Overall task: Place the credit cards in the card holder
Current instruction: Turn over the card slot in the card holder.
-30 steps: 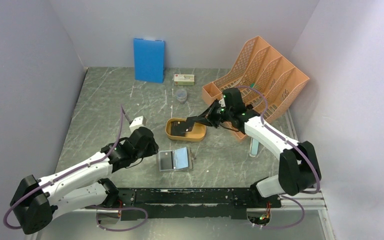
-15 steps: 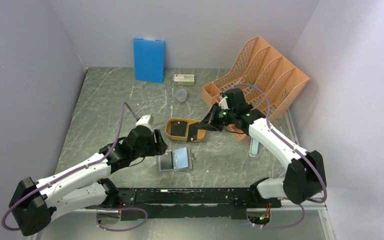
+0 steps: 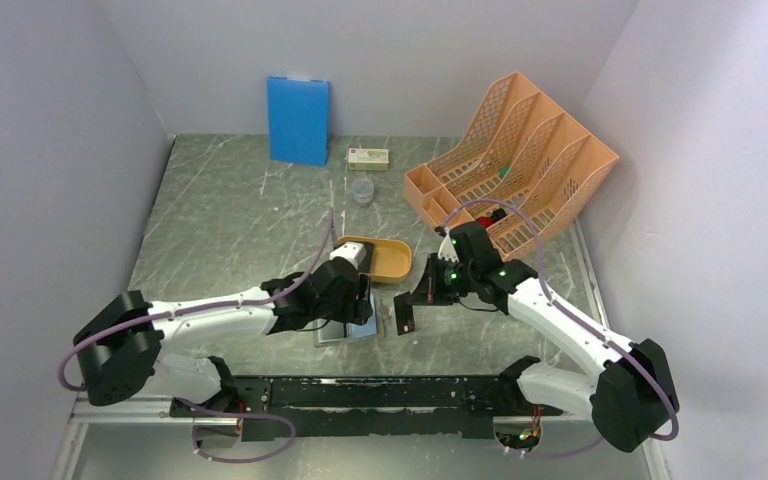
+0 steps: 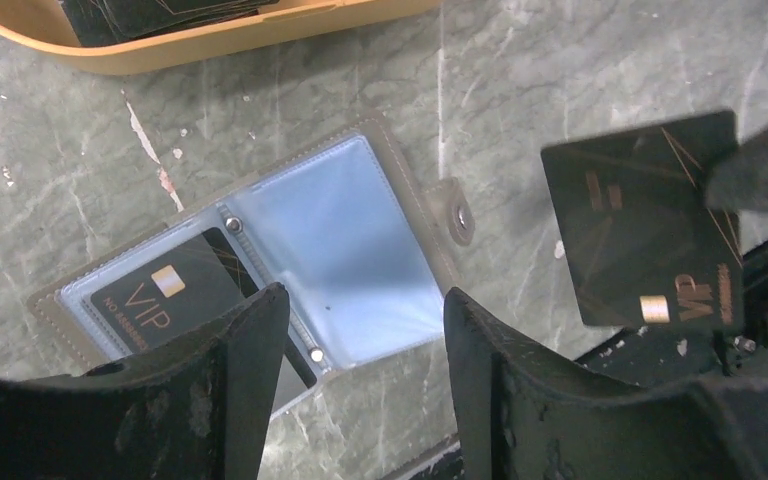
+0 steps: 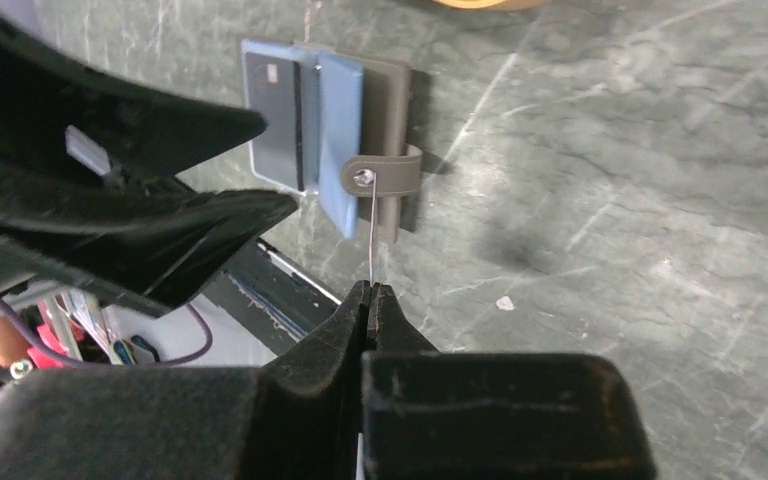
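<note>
The grey card holder [image 4: 340,250] lies open on the table, and one black card [image 4: 160,295] sits in its left pocket. My left gripper [image 4: 365,300] is open and hovers just over the holder's near edge; it hides most of the holder in the top view [image 3: 345,322]. My right gripper [image 3: 422,297] is shut on a black credit card [image 4: 645,220]. It holds the card above the table just right of the holder, and the card shows edge-on in the right wrist view [image 5: 372,235]. More black cards [image 4: 160,12] lie in the mustard tray [image 3: 400,268].
A blue board [image 3: 298,120] leans on the back wall. An orange file rack [image 3: 515,150] stands at the back right. A small box [image 3: 368,157] and a clear cup [image 3: 362,190] sit behind the tray. A black rail [image 3: 380,392] runs along the near edge.
My right gripper has carried a card from the tray towards the near edge, to just right of the holder. My left arm has swung right and now sits over the holder.
</note>
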You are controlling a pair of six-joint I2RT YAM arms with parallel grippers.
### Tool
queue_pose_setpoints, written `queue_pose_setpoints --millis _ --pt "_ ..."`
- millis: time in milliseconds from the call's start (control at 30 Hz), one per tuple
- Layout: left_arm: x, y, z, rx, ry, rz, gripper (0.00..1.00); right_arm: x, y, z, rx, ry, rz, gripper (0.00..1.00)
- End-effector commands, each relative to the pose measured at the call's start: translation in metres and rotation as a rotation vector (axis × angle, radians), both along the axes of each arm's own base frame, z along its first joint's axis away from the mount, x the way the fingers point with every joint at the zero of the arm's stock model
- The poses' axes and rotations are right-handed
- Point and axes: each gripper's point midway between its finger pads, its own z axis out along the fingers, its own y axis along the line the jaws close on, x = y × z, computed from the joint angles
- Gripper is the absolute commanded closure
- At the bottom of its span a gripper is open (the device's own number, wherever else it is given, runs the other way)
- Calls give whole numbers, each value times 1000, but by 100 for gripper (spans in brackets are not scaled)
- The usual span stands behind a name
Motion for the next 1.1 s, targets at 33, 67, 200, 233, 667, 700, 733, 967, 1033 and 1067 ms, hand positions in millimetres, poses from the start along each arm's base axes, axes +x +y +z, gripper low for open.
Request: queue_pose_setpoints --millis 33,67,200,233,667,700,733,967,1033,1067 --pt "15 -15 2 -6 -21 41 37 -2 20 12 54 -87 103 100" --pt "15 -15 -2 1 -13 43 37 -3 22 11 60 -86 114 100" --pt "14 -19 -17 13 14 41 36 -13 30 3 62 -60 171 100" --pt "14 -19 -20 20 18 43 36 -15 31 1 51 -56 178 100" --pt "11 13 -81 245 57 87 44 -11 26 -9 5 -60 125 100" --pt "10 16 -85 261 60 88 46 -12 26 -10 4 -60 126 100" --pt "9 19 -89 277 63 88 47 -12 26 -10 5 -57 127 100" --pt "3 32 -104 336 78 94 77 -19 30 -17 7 -29 153 100" --pt "2 35 -106 348 81 99 85 -22 32 -20 2 -18 166 100" --pt "1 37 -107 352 82 101 89 -24 33 -22 0 -13 175 100"
